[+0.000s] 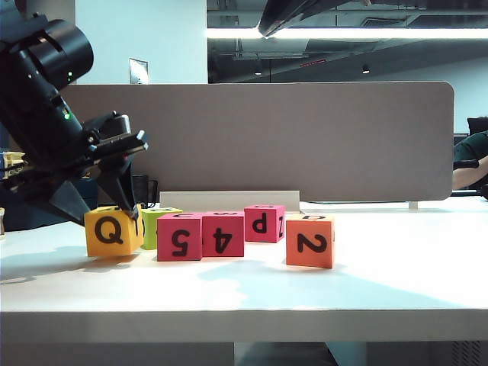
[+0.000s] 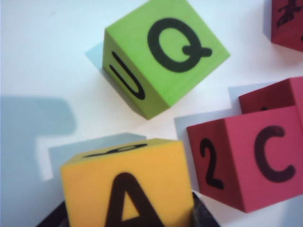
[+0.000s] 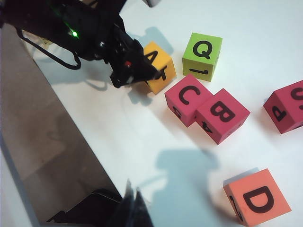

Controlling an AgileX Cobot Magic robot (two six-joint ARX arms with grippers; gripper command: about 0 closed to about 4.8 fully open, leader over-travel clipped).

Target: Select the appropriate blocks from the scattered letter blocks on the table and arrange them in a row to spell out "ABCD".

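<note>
Exterior view: left gripper (image 1: 114,217) at lower left of frame, fingers down on either side of the yellow-orange cube (image 1: 112,231), which shows Q to camera. Reads as clamped on it; cube sits on the table (image 1: 244,293) or just off it, can't tell. Lime green cube (image 1: 156,225) is behind it, mostly hidden. Pink-red cube with 5 (image 1: 179,237) and pink-red cube with 4 (image 1: 223,234) touch side by side at centre; pink-red cube with P (image 1: 264,223) lies behind; orange cube with 2 (image 1: 310,241) stands apart at right. Right gripper is seen at the top centre edge.

Left wrist view: yellow-orange cube fills bottom centre, A on top, dark finger pads (image 2: 201,215) at its sides, tips cropped by the frame edge. Lime green cube upper centre, C-topped pink-red cube at right, both clear of it.

Right wrist view: tops read A, C, B, with D alone at lower right. Right gripper (image 3: 134,210) at bottom edge, jaws together, holding nothing, well away from the cubes.

Handling, judged: foam cubes likely light, slightly squashy, matte, not fragile; take them on opposite flat side faces, mid-height. Tight C–B pair leaves no finger room between them.
</note>
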